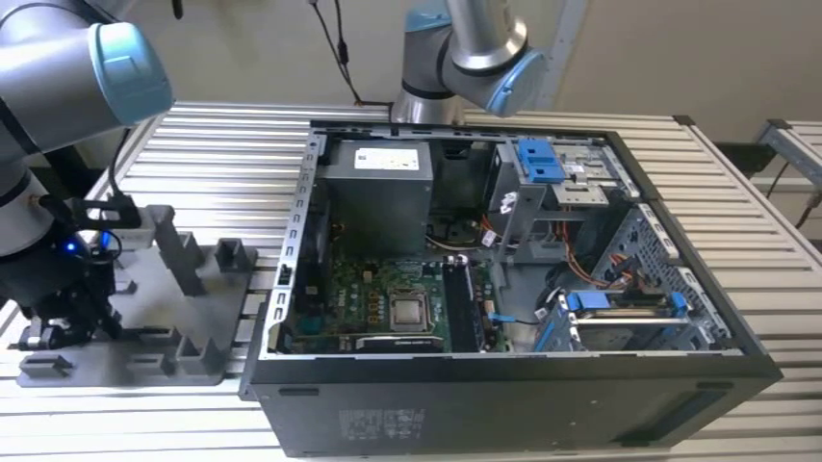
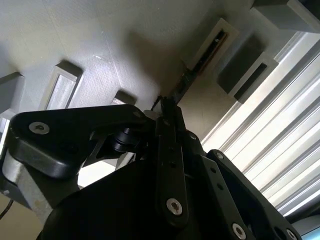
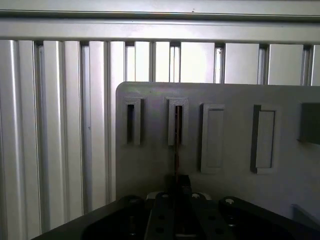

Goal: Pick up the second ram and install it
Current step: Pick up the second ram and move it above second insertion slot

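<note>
The second ram (image 3: pixel 176 150) is a thin dark strip seen edge-on, running from a narrow slot in the grey fixture plate (image 3: pixel 235 95) up to my fingers. In the second wrist view the second ram (image 2: pixel 197 67) leads from the same slot to the fingertips. My gripper (image 3: pixel 177 192) is shut on the second ram's near end; the gripper (image 2: pixel 167 112) has its black fingers pressed together. In the exterior view the gripper (image 1: pixel 58 332) hangs low over the fixture plate (image 1: pixel 244 308) at the exterior view's left. Whether the ram's far end still sits in the slot I cannot tell.
An open computer case (image 1: pixel 514 385) lies to the exterior view's right of the plate, with its green motherboard (image 1: pixel 372 289) and long black slots (image 1: pixel 465 308) exposed. Grey upright blocks (image 1: pixel 173 245) stand on the plate. A second arm (image 1: pixel 463 48) stands behind the case.
</note>
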{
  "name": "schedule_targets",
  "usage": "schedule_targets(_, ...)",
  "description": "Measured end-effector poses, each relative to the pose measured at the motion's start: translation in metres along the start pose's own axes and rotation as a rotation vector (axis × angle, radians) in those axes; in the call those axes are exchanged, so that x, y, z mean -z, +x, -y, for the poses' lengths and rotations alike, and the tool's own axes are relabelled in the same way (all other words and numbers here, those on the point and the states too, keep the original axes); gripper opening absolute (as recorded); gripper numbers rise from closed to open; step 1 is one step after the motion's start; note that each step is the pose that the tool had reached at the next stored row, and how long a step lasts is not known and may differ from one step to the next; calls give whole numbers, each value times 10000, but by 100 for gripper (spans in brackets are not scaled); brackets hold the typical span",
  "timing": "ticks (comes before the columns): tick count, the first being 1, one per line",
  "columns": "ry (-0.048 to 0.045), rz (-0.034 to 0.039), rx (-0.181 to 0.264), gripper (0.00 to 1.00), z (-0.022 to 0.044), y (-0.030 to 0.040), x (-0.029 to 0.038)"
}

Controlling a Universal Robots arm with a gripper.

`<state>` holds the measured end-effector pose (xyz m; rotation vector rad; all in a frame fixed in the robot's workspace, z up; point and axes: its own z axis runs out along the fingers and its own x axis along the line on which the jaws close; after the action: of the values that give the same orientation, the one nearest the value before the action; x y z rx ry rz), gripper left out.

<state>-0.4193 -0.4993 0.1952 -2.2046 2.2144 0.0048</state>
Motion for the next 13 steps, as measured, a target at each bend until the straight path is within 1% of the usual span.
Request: schedule_targets(13, 3, 3, 0, 14, 0, 0, 4)
